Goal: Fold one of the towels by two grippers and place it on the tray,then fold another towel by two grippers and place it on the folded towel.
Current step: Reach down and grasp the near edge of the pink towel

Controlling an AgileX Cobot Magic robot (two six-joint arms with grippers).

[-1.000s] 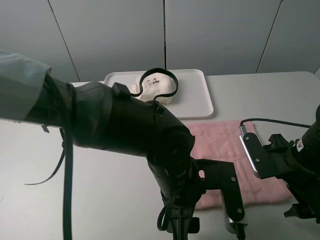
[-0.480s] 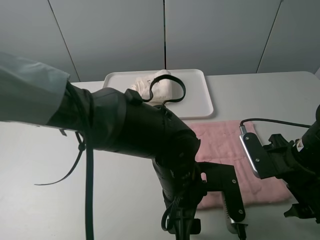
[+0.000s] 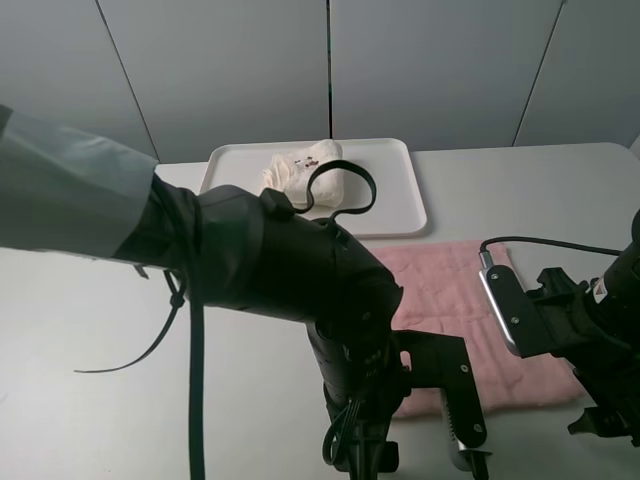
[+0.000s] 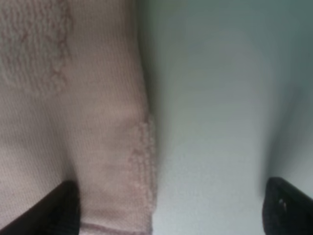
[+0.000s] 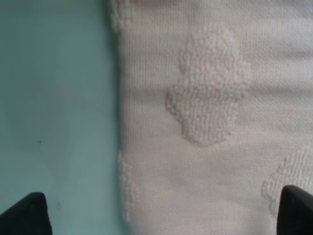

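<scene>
A pink towel (image 3: 450, 290) lies flat on the table, right of centre. A folded white towel (image 3: 298, 163) sits on the white tray (image 3: 395, 200) at the back. My left gripper (image 4: 171, 215) is open, low over the pink towel's near left corner (image 4: 112, 161), with one finger (image 4: 61, 210) over the cloth and the other over bare table. My right gripper (image 5: 161, 215) is open, low over the pink towel (image 5: 210, 112) at its near right edge. In the exterior view the left arm (image 3: 300, 290) hides part of the pink towel.
The grey table (image 3: 90, 300) stretches to the left. The left arm's cable loop (image 3: 345, 190) hangs in front of the tray. The right arm's cable (image 3: 550, 243) runs over the table by the towel's far right corner.
The left arm has shifted slightly to the right, and its cable loop has moved right, uncovering more of the white towel. The right arm has not moved.
</scene>
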